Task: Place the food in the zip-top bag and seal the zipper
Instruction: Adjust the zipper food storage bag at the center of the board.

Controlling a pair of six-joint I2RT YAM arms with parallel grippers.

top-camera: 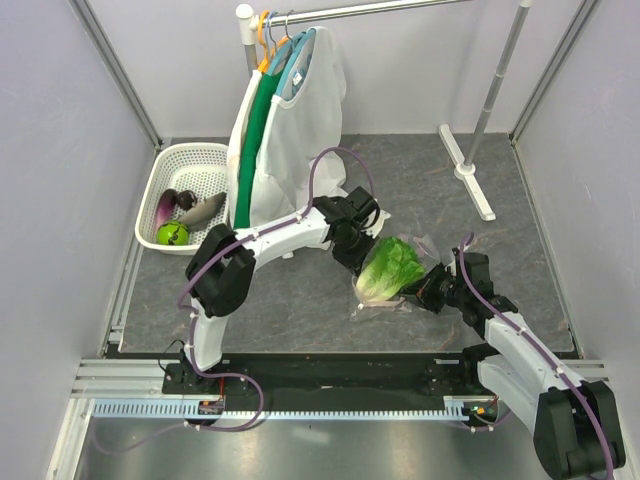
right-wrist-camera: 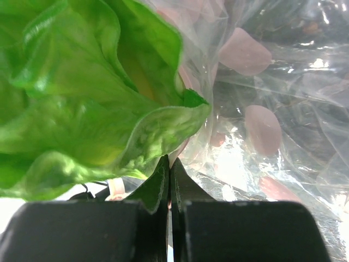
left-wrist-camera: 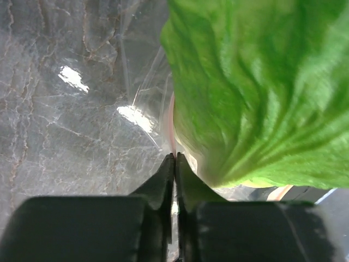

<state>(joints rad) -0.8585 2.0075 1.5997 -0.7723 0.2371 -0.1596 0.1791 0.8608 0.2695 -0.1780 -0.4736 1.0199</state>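
Note:
The leafy green lettuce head [top-camera: 390, 268] sits in the mouth of the clear zip-top bag [top-camera: 383, 305], mid-table. My left gripper [top-camera: 352, 250] is shut on the bag's mouth edge at the lettuce's left. In the left wrist view the shut gripper [left-wrist-camera: 174, 156] pinches the pale pink zipper [left-wrist-camera: 171, 117] beside the lettuce [left-wrist-camera: 262, 82]. My right gripper [top-camera: 432, 285] is shut on the opposite edge. In the right wrist view that gripper [right-wrist-camera: 169, 159] clamps the film under the lettuce [right-wrist-camera: 82, 93], with the dotted bag [right-wrist-camera: 272, 109] behind. The purple eggplant [top-camera: 166, 205], pale oblong vegetable [top-camera: 205, 208] and small green fruit [top-camera: 172, 233] lie in a basket.
A white basket [top-camera: 185, 158] stands at the back left. A white mesh garment [top-camera: 300, 120] and a green one hang on a rack at the back centre, just behind my left arm. The rack's white foot [top-camera: 468, 170] lies at the back right.

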